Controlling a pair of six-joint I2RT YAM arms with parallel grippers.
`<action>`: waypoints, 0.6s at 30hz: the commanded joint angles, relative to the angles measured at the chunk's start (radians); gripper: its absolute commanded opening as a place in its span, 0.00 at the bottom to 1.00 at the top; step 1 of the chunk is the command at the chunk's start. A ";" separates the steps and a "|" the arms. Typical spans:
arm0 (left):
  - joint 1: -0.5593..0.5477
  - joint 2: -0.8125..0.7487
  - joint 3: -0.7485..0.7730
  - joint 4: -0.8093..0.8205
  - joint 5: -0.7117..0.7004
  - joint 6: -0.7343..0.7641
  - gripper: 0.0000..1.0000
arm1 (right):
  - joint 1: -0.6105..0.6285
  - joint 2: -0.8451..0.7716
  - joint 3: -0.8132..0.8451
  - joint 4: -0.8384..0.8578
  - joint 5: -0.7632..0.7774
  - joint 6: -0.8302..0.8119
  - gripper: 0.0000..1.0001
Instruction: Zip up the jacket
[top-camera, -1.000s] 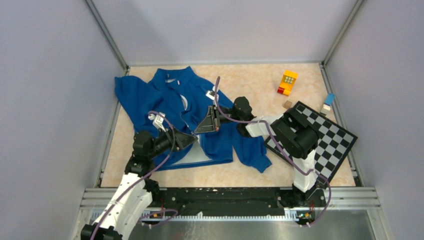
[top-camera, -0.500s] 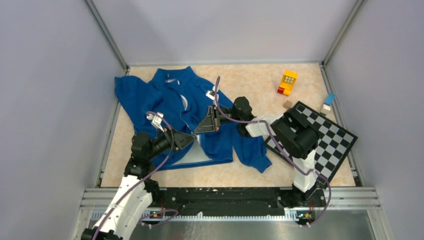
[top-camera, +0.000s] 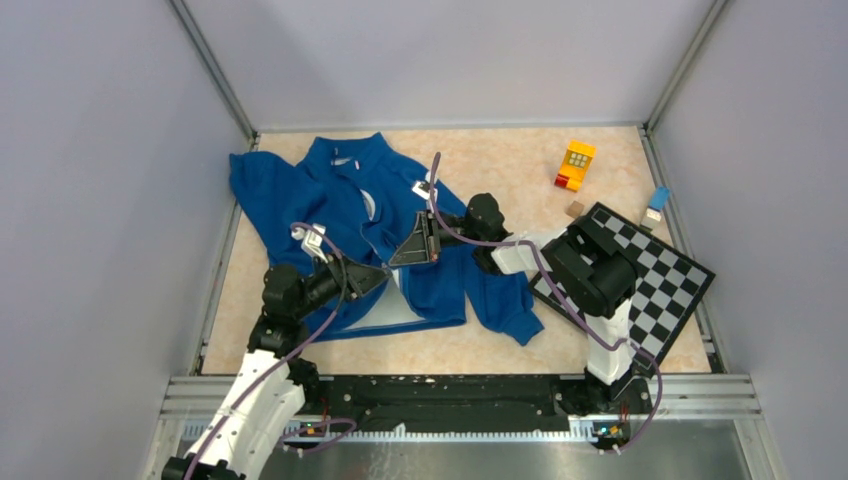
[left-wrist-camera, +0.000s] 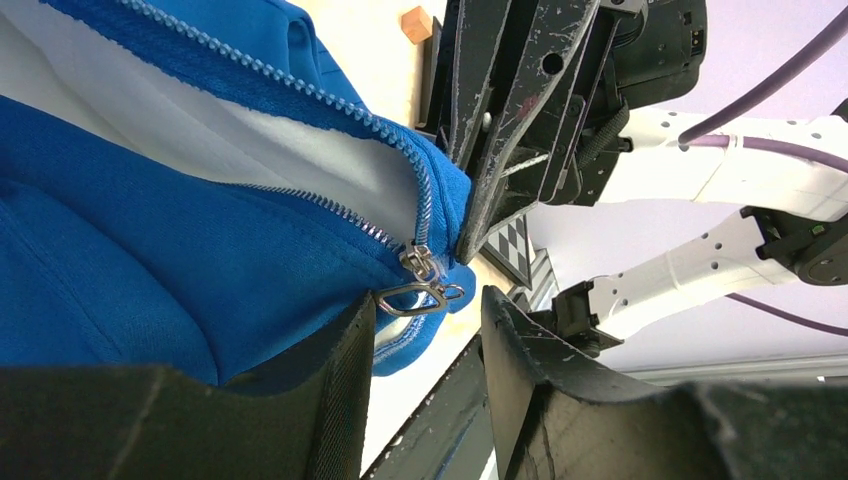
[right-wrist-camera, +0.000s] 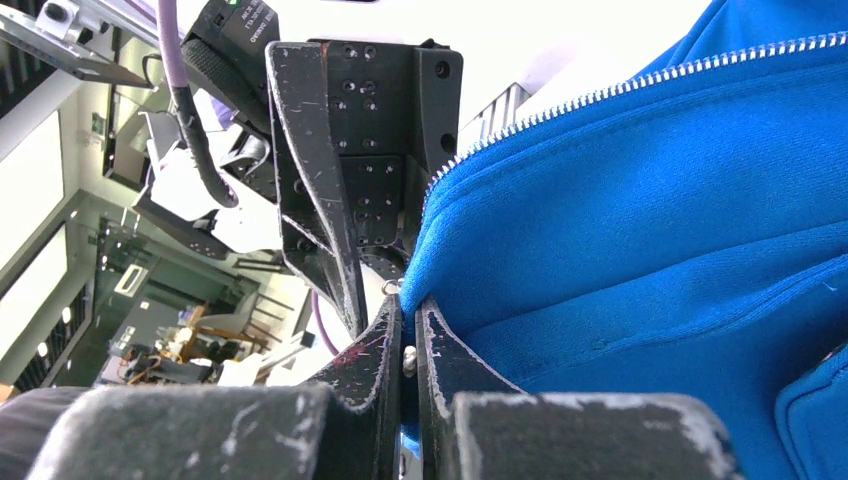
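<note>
The royal-blue jacket lies spread at the left of the table, its front open low down and the pale lining showing. My right gripper is shut on the jacket's lower front edge beside the zipper; in the right wrist view the gripper pinches blue fabric. My left gripper is open just in front of it. In the left wrist view the silver zipper pull hangs between the left gripper's spread fingers, close to the left fingertip, under the slider at the zipper's bottom end.
A checkerboard lies at the right under the right arm. A yellow toy block, a small brown cube and a small blue-white object sit at the back right. Grey walls enclose the table.
My left arm has hardly moved. The right gripper and the jacket have not moved.
</note>
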 joint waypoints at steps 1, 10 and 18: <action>0.003 0.020 0.056 0.041 -0.022 0.010 0.47 | -0.004 -0.030 -0.001 0.086 0.002 0.002 0.00; 0.003 0.044 0.073 0.027 -0.034 0.025 0.37 | 0.002 -0.034 0.001 0.075 0.001 -0.006 0.00; 0.003 0.023 0.134 -0.123 -0.072 0.128 0.22 | 0.003 -0.048 0.002 -0.006 0.008 -0.078 0.00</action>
